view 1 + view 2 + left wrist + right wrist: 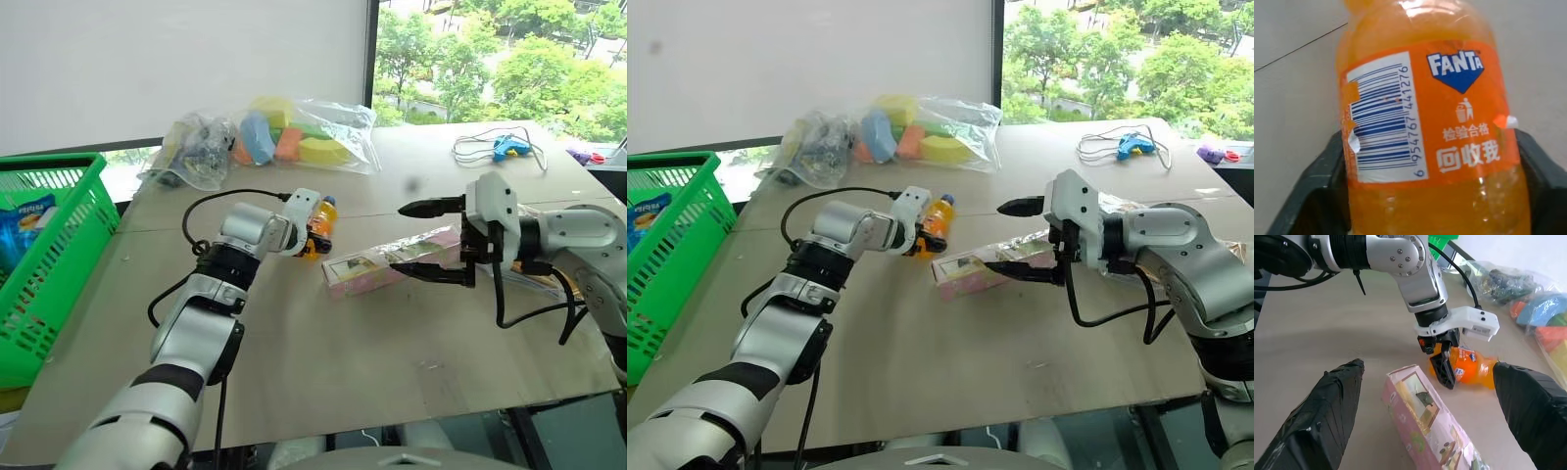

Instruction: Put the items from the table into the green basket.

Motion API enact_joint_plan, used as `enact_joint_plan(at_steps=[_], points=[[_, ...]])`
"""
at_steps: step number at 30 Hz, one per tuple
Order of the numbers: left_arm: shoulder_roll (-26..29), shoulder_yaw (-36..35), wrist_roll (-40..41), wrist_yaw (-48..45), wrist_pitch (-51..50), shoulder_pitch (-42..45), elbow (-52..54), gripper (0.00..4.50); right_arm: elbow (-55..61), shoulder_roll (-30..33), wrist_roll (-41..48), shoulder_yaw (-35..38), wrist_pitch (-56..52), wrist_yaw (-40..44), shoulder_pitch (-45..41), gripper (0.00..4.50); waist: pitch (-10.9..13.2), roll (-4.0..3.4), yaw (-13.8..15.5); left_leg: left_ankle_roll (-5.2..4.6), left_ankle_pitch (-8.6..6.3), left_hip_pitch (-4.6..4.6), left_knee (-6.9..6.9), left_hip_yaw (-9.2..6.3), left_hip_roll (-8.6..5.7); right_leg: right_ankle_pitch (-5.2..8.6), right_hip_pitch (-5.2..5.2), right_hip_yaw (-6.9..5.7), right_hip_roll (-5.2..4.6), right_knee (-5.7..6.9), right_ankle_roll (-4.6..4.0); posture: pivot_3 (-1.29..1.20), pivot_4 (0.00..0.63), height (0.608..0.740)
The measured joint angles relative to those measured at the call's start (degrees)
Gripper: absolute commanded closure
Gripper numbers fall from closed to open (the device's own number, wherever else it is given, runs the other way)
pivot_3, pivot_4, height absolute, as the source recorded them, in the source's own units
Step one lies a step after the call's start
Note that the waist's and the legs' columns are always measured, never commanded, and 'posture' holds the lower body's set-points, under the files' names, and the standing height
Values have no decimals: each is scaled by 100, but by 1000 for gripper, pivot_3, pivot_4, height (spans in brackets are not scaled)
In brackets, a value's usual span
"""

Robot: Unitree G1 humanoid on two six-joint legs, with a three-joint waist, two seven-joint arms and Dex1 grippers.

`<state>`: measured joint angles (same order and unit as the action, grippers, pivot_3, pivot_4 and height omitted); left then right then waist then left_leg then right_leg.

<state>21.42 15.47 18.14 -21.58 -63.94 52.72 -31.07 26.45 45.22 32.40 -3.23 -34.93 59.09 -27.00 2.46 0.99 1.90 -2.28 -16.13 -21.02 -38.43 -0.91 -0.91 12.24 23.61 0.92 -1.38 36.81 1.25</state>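
We see our left gripper (1442, 360) down at the orange bottle (321, 220), whose body lies between its fingers (1308, 196), so nothing else fits there. Just beside it, toward our right gripper (423, 240), the pink box (392, 262) lies across the table (323, 362) and blocks a straight pass between the two. Beyond the bottle, the bags of foam blocks (294, 137) crowd the far side. Bare tabletop on the near side of both grippers leaves room. The green basket (59, 264) stands well apart on the left gripper's outer side, its top open.
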Motion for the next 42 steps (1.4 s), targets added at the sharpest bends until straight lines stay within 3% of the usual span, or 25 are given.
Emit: enact_joint_plan(at_steps=[4,8,13,16,19,23,28,35,42], points=[[30,-413,14,-136,-32,-167,145,1373,42,47,52,35,-71,-20,77,0,0,0,-53,-2,-1,-4,0,2,0,-1,2,4,5,-1,4,-15,0,740],[119,-1062,356,-335,-205,-736,1098,1373,42,70,82,48,-120,-55,78,0,6,9,-115,2,1,-31,-1,-13,3,-3,26,-5,-22,1,3,21,0,740],[504,-2690,1071,-448,9,-1369,2692,1373,-294,-64,23,-49,-119,-64,-248,0,6,11,-190,43,24,-93,0,-7,9,-7,114,4,-22,34,-4,81,0,740],[822,-3684,946,157,738,-1172,2660,1373,-562,-672,-30,-298,-89,-188,-851,0,7,13,-214,58,33,-90,10,-12,13,-20,119,-1,-14,43,-23,133,0,740],[1927,-4269,281,677,2117,-889,1887,1373,-866,-1461,-4,-390,4,-368,-1593,0,9,19,-171,57,33,-75,17,-19,12,-23,119,-6,-8,61,-31,160,0,740],[2825,-4315,-308,669,3285,-817,833,1373,-1121,-1982,192,-381,-74,-454,-2162,0,5,27,67,60,34,-84,15,-31,3,-24,118,-25,-20,57,-31,188,0,740],[3720,-3953,-796,-41,4275,-888,-938,1373,-1211,-2266,352,-414,-227,-449,-2726,0,-26,74,385,58,33,-101,13,-71,-12,-23,110,-87,-39,33,-31,191,0,740],[3966,-3421,-1454,-247,5536,-1199,-2821,1373,-1351,-2416,354,-485,-235,-458,-2729,0,-52,115,510,59,32,-122,12,-95,-15,-24,112,-119,-48,25,-30,168,0,740],[4055,-3308,-1551,-308,5951,-1133,-3508,1373,-1353,-2304,220,-485,-454,-704,-2729,0,-62,129,491,60,33,-147,11,-104,-15,-24,131,-122,-52,24,-31,161,0,740]])
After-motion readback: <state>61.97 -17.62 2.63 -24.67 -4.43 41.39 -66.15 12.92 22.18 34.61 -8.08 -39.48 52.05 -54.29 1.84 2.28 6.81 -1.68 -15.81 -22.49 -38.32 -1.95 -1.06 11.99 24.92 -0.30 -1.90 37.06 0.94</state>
